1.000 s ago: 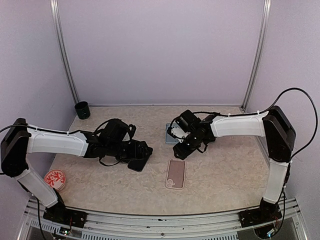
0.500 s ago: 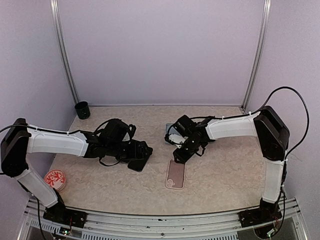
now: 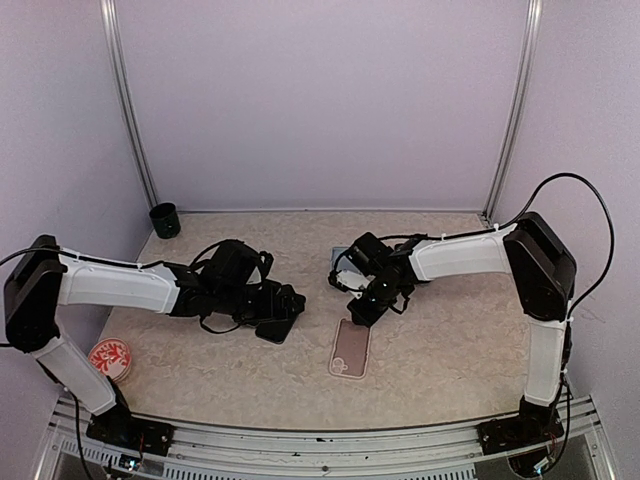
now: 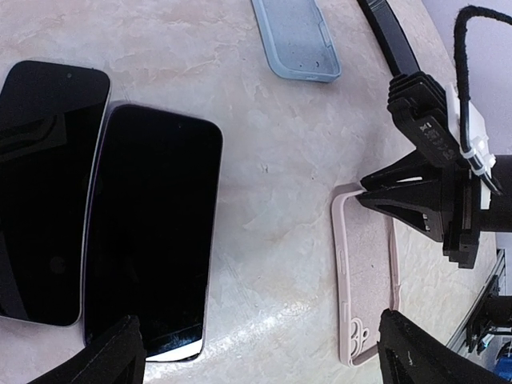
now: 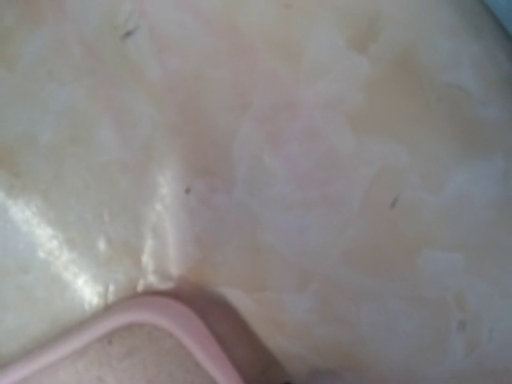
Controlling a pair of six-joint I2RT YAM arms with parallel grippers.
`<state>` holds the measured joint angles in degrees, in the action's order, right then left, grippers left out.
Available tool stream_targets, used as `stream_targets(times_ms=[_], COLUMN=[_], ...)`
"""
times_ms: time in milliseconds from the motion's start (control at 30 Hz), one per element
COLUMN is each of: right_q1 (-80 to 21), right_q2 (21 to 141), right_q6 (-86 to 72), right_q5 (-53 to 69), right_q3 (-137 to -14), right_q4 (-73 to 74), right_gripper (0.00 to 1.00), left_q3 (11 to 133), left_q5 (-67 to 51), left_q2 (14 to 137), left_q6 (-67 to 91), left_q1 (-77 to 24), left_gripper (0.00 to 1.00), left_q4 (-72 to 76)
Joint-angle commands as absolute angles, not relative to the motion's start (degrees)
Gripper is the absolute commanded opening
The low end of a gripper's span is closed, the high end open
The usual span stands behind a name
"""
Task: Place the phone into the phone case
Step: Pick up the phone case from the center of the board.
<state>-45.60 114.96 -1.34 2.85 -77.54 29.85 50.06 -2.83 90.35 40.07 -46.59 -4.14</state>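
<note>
My right claw (image 4: 362, 192) sits at the far short end of the pink case (image 4: 364, 272). Its two fingers are drawn nearly together at that rim, and I cannot tell whether they actually pinch it. That wrist's own camera gives me only a blurred rounded corner of the case against the marbled table (image 5: 320, 160), with no fingers in sight. The case lies flat, open side up, its camera cut-out at the end nearest the arm bases.

My left claw (image 4: 260, 356) is spread wide and grips nothing. It hovers low over the phones.

I count two phones, both black with glossy faces up, lying side by side with their long edges touching. The outer phone (image 4: 44, 192) is farther from the pink case, and the inner phone (image 4: 152, 232) is closer to it, with bare table between them.

I count two cases: the pink one and a blue case (image 4: 296, 36) farther back, partly under the right arm in the top view.

Toward the edges I see one dark cup (image 3: 164, 220) at the far left corner and one red-and-white round object (image 3: 110, 360) near the left arm's base.
</note>
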Motion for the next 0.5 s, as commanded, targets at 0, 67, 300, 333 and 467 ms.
stream_targets(times_ms=[0,67,300,333,467], right_q1=[-45.37,-45.35,-45.01,-44.88,-44.73], right_q2=[114.36,113.24,109.32,108.82,106.16], right_q6=[-1.76,-2.41,-7.78,-9.45,-14.79], right_q5=[3.58,4.16,3.03,2.29,0.45], right_q3=[-77.34,-76.66,-73.84,-73.51,-71.59], right_q4=[29.20,28.71,27.67,27.83,27.95], right_gripper=[0.11,0.07,0.00,0.00,0.00], left_q3=[49.22,49.27,49.14,49.18,49.18], left_q5=[-3.62,-3.76,-3.64,-3.67,-3.50], left_q2=[91.31,91.33,91.32,91.25,91.15], left_q6=[40.28,40.32,40.41,40.43,40.35], left_q1=[-46.49,-46.47,-46.49,-46.49,-46.49], left_gripper=[0.99,0.99,0.99,0.99,0.99], left_q4=[-2.38,-2.28,-2.24,-2.29,-2.33])
